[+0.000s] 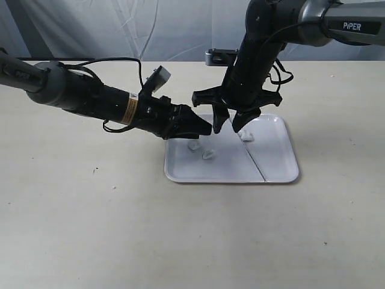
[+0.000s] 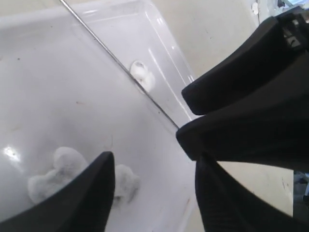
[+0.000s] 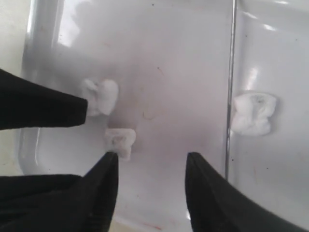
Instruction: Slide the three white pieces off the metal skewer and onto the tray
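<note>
The white tray lies on the table with the metal skewer resting flat across it. Two white pieces sit loose at the tray's left end. The third white piece lies right against the skewer; I cannot tell whether it is threaded on it. My left gripper reaches in from the left, low over the tray's left end, open and empty. My right gripper hangs open just above the tray's far edge, also empty. In the left wrist view the two loose pieces show beside its finger.
The tray sits on a wide beige table with a pale cloth backdrop behind. The two grippers' fingertips stand close together over the tray's far left part. The right arm comes down from the upper right.
</note>
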Robot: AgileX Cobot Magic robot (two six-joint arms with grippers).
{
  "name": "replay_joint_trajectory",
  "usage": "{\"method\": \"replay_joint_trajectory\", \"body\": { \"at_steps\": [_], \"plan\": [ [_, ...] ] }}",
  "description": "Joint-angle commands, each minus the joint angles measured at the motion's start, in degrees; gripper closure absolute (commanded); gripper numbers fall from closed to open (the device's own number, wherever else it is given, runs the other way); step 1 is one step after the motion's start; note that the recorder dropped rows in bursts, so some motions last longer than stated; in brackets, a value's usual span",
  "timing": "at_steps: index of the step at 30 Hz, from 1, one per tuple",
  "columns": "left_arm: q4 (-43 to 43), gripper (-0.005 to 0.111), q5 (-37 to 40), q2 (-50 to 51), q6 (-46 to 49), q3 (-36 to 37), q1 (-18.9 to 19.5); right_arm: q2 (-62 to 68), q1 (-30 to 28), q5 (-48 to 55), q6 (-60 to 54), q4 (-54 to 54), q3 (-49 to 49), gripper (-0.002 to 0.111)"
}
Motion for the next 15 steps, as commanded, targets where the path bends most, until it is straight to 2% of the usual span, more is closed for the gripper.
{"method": "replay_joint_trajectory", "body": {
  "at_steps": [1, 6, 15],
  "plan": [
    [2.8, 0.058, 0.7, 0.1, -1.4, -0.3, 0.2, -0.2, 0.0, 2.1, -0.1, -2.5, 0.1, 0.065],
    [3.9, 0.058, 0.6, 0.0, -0.6, -0.6, 0.5, -0.4, 0.0, 2.8, -0.1, -3.6, 0.1, 0.065],
    [7.6, 0.058, -2.7, -5.5, -2.1, -1.2, 4.6, -5.3, 0.0, 5.2, -0.6, -7.7, 0.1, 0.065]
  ]
}}
